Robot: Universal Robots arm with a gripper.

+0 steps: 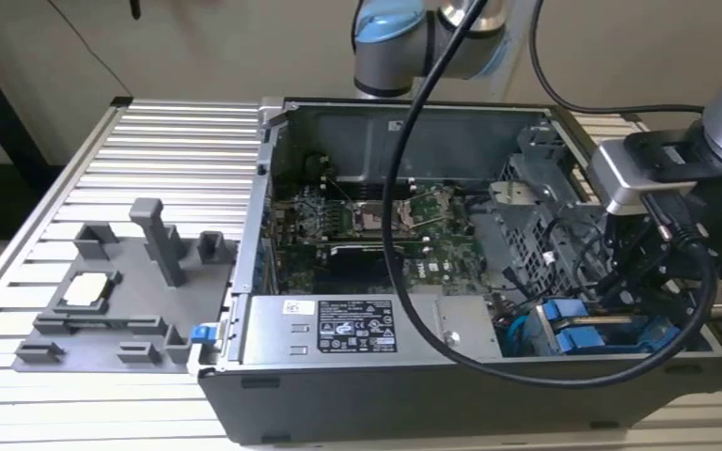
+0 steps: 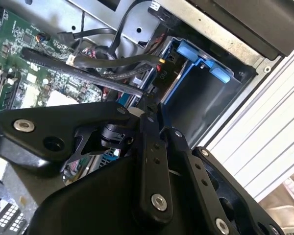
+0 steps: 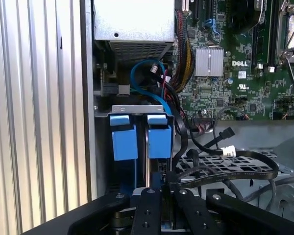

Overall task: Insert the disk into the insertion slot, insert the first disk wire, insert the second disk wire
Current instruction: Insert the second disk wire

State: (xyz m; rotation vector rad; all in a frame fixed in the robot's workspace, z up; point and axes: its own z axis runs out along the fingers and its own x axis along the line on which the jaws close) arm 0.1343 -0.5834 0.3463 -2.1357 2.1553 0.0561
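We have our hand [image 1: 631, 282] lowered at the open computer case's [image 1: 336, 395] four-o'clock corner, over the blue-framed disk [image 3: 148, 137] standing on edge in its bay, so nearby cables stay reachable; its grip we cannot tell.

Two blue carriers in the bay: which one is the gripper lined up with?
The blue carrier beside the black cables, on the motherboard side; the gripper sits at its end. The other carrier is by the case wall.

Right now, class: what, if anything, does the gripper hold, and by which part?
It cannot be told. The gripper sits low by the blue carrier tabs in the computer case; its fingertips are hidden.
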